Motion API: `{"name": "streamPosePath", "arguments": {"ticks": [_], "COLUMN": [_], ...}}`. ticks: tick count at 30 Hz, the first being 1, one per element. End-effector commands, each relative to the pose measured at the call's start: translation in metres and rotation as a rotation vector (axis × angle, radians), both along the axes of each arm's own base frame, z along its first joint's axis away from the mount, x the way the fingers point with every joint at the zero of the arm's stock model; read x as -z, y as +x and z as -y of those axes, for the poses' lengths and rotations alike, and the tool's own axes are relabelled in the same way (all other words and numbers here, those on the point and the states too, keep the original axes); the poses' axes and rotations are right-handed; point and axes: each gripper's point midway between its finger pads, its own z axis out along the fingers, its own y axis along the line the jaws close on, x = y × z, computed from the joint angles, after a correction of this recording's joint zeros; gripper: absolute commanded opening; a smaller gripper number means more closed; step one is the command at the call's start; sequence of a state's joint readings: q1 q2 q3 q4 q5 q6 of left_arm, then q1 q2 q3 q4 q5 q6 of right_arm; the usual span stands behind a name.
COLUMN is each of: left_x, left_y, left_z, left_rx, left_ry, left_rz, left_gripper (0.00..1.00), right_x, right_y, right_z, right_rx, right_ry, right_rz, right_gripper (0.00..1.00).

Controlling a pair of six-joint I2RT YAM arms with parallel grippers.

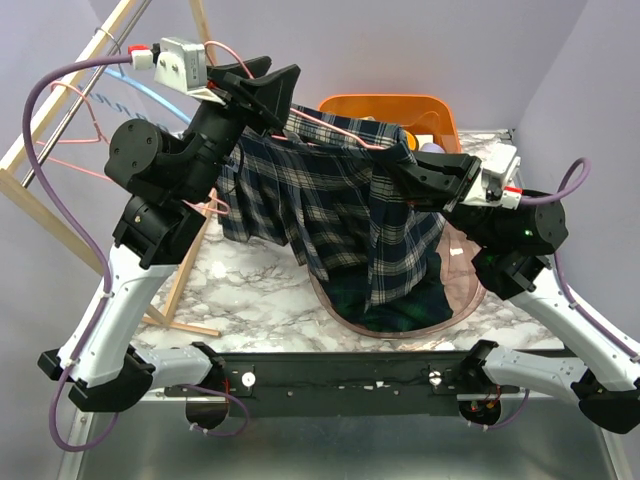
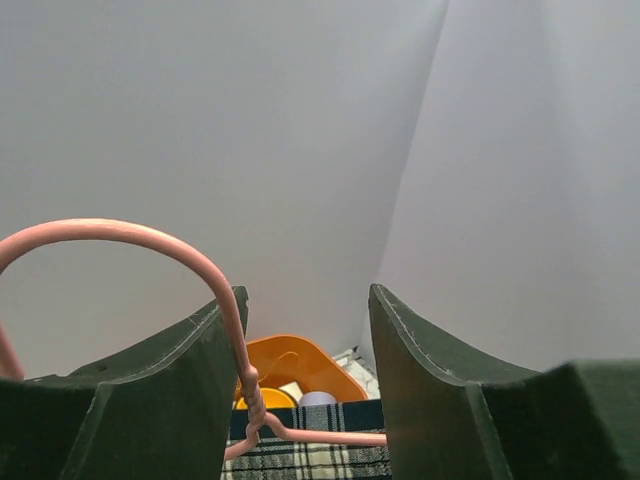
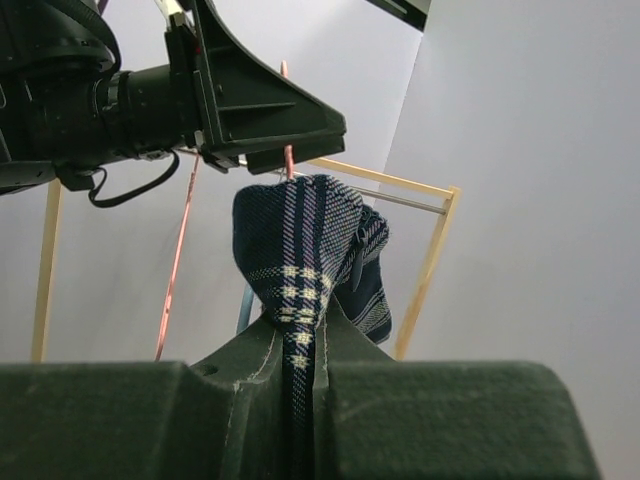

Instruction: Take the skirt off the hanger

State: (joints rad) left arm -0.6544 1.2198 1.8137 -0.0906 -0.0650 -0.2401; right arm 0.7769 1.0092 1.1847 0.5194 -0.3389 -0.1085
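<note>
Hanger [image 2: 110, 228] mostly hiding under skirt [image 1: 330, 210], right gripper [image 3: 300, 340] clamping the fabric, left gripper [image 2: 308, 290] gaping around the hook's neck, marble table [image 1: 250, 300], lilac walls [image 1: 400, 40].

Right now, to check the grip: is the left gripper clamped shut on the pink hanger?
No, the left gripper stands open, the pink hanger wire between its spread jaws.

We're counting one plaid skirt [image 1: 340, 210], two pink hangers [image 1: 330, 143] [image 1: 75, 125], one blue hanger [image 1: 150, 95], one orange bin [image 1: 385, 100] and one wooden rack [image 1: 185, 272]; left gripper [image 1: 275, 78] and right gripper [image 1: 400, 172] are making two.
</note>
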Motion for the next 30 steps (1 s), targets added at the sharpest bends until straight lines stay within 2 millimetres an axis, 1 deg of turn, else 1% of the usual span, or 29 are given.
{"name": "streamPosePath", "arguments": {"ticks": [1,2,4,5,7,8,10,15,16,18,19,20,21,22,23,24,25,26,27,28,29,30], "left_x": [0.002,0.006,0.007,0.008,0.007,0.009,0.008,0.007,0.006,0.0,0.001,-0.008,-0.008,-0.006,-0.017,-0.015,-0.014,-0.02,-0.02,-0.019,-0.023,-0.023], "left_y": [0.0,0.002,0.0,-0.001,-0.004,-0.005,-0.008,-0.011,-0.011,-0.014,-0.012,-0.015,-0.013,-0.007,-0.01,-0.007,-0.002,-0.004,-0.001,0.003,0.003,0.005], "left_z": [-0.011,-0.01,-0.011,-0.012,-0.013,-0.013,-0.014,-0.011,-0.011,-0.013,-0.012,-0.016,-0.016,-0.013,-0.018,-0.018,-0.016,-0.018,-0.018,-0.016,-0.016,-0.016], "left_rx": [-0.041,-0.043,-0.042,-0.042,-0.033,-0.03,-0.024,0.001,0.002,-0.001,-0.005,-0.011,-0.021,-0.035,-0.043,-0.056,-0.065,-0.07,-0.076,-0.083,-0.085,-0.088], "left_ry": [-0.036,-0.032,-0.029,-0.028,-0.028,-0.032,-0.041,-0.043,-0.041,-0.04,-0.032,-0.038,-0.03,-0.01,-0.022,-0.013,0.001,-0.005,-0.003,0.001,-0.004,-0.003], "left_rz": [-0.009,-0.018,-0.016,-0.017,-0.011,-0.015,-0.017,-0.021,-0.022,-0.007,-0.007,0.01,0.001,-0.003,0.014,0.005,0.003,0.014,0.01,0.005,0.012,0.009], "left_gripper": [0.61,0.56,0.41,0.32,0.24,0.15,0.01,0.0,0.0,0.0,0.0,0.0,0.0,0.0,0.0,0.0,0.0,0.0,0.0,0.0,0.0,0.0], "right_x": [-0.034,-0.036,-0.036,-0.037,-0.035,-0.034,-0.03,-0.016,-0.009,-0.005,0.006,0.008,0.02,0.025,0.028,0.034,0.047,0.049,0.06,0.072,0.078,0.08], "right_y": [-0.023,-0.023,-0.021,-0.022,-0.018,-0.017,-0.012,0.0,0.005,0.011,0.02,0.022,0.027,0.03,0.028,0.028,0.03,0.027,0.026,0.026,0.024,0.02], "right_z": [0.025,0.027,0.03,0.032,0.032,0.032,0.03,0.023,0.02,0.019,0.019,0.02,0.019,0.022,0.024,0.025,0.024,0.028,0.028,0.026,0.027,0.031], "right_rx": [0.01,0.016,0.033,0.04,0.053,0.06,0.073,0.088,0.093,0.112,0.139,0.154,0.166,0.188,0.192,0.195,0.199,0.196,0.193,0.188,0.181,0.179], "right_ry": [0.11,0.117,0.125,0.13,0.129,0.126,0.118,0.098,0.082,0.061,0.032,0.02,-0.016,-0.024,-0.032,-0.049,-0.084,-0.085,-0.108,-0.141,-0.144,-0.136], "right_rz": [0.11,0.11,0.101,0.105,0.095,0.094,0.081,0.044,0.021,-0.011,-0.068,-0.085,-0.124,-0.148,-0.163,-0.181,-0.222,-0.238,-0.262,-0.291,-0.307,-0.317], "right_gripper": [0.01,0.01,0.01,0.01,0.01,0.01,0.01,0.01,0.01,0.01,0.01,0.14,0.23,0.31,0.42,0.45,0.48,0.53,0.53,0.5,0.32,0.26]}}
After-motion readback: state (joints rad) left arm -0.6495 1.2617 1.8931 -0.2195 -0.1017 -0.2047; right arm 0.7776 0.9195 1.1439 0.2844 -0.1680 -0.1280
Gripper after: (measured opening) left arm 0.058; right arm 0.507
